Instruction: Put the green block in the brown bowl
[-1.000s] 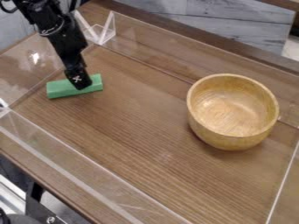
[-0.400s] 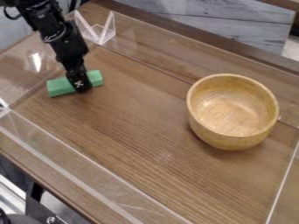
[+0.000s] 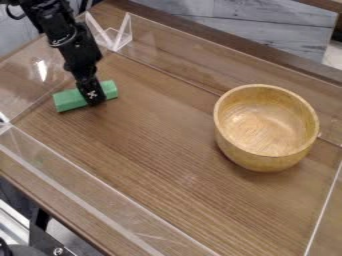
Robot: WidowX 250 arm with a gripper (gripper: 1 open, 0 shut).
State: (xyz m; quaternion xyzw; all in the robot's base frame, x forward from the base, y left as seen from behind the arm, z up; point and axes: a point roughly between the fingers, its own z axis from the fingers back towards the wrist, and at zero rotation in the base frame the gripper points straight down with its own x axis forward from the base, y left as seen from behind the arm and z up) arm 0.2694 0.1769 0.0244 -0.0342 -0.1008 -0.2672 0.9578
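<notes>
The green block [image 3: 72,99] lies flat on the wooden table at the left. My gripper [image 3: 91,96] comes down from the upper left, its black fingers closed across the block's right part, with the block still resting on the table. The brown bowl [image 3: 267,125] stands empty at the right, well apart from the block and gripper.
Clear acrylic walls [image 3: 127,32] ring the table along the back, left and front edges. The wooden tabletop [image 3: 160,130] stretches between the block and the bowl. A dark stand shows at the bottom left corner.
The fingers have closed in on the green block. The block has shifted slightly. The arm has stayed in nearly the same place.
</notes>
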